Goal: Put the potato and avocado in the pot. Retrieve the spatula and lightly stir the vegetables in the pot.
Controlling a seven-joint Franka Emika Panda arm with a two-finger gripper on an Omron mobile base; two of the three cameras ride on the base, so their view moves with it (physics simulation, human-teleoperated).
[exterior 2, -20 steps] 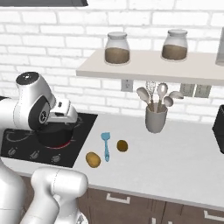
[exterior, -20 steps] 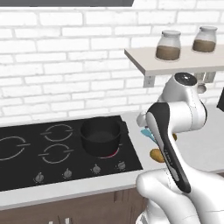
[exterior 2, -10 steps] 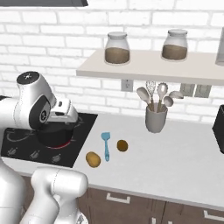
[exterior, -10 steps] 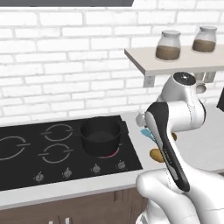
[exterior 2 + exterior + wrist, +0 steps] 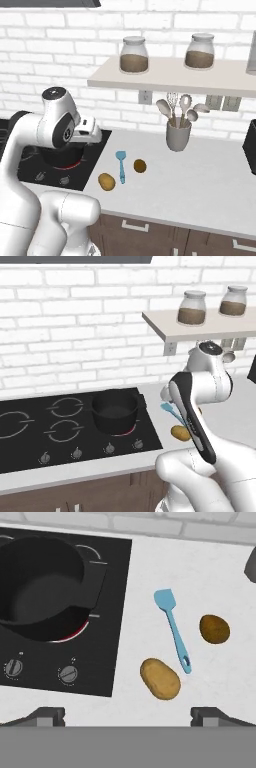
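The black pot [image 5: 42,582] is seen empty on the near right burner of the cooktop [image 5: 112,637]. On the white counter [image 5: 200,175] just right of the cooktop, the potato [image 5: 160,678] lies nearest, the teal spatula [image 5: 172,628] just beyond it, and the brown avocado [image 5: 214,629] right of the spatula, none touching. The gripper [image 5: 127,714] is held above them with jaws wide apart, holding nothing. No writing can be read on the knobs or jars.
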